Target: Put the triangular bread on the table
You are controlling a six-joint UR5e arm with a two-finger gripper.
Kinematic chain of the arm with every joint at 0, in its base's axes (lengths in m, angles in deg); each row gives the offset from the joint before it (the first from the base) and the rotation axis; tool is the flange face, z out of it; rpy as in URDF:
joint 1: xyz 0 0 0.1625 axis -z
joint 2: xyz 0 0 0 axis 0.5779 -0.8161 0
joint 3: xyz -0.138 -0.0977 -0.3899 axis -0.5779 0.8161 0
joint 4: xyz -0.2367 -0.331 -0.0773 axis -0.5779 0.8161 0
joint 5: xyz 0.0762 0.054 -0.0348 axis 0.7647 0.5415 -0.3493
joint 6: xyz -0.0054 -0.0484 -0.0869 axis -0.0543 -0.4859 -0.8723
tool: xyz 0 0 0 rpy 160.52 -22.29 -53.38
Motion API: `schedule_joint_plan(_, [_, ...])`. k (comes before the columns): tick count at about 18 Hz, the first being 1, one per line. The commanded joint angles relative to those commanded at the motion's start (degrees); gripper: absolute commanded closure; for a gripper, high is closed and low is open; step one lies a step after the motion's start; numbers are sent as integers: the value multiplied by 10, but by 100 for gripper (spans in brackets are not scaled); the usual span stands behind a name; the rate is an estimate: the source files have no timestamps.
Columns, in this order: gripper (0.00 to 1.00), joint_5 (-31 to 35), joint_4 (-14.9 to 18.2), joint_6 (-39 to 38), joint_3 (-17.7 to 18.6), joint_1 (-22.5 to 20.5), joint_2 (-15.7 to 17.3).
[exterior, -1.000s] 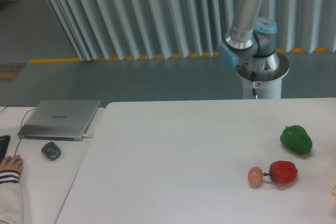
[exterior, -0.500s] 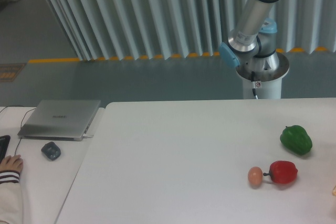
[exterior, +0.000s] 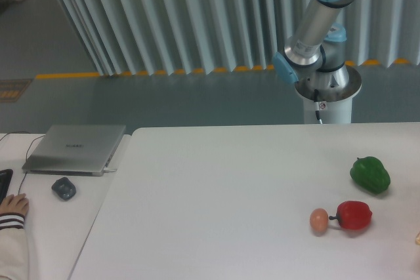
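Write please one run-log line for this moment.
arm: base behind table | fingers: not in view | bread: sliver at right edge | egg touching red pepper | green pepper apart

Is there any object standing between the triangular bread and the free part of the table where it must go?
Only a pale sliver of the triangular bread shows at the right edge. The red pepper and the egg lie just left of it, and the green pepper behind. Beyond them the table is bare. The gripper is out of view.

The table (exterior: 216, 181) looks smooth and matt white, the red pepper (exterior: 355, 214) and green pepper (exterior: 370, 174) glossy.
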Motion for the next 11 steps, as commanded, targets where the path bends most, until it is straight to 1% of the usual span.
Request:
schedule_joint_plan(3, [0,0,-3,-1,-1,-1,-2])
schedule_joint_plan(8, [0,-3,-39,-7,11,1,-9])
schedule_joint_plan(9, [7,-3,-40,-5,13,1,-10])
schedule_joint_plan(11, [29,-2,-40,-3,14,1,-10])
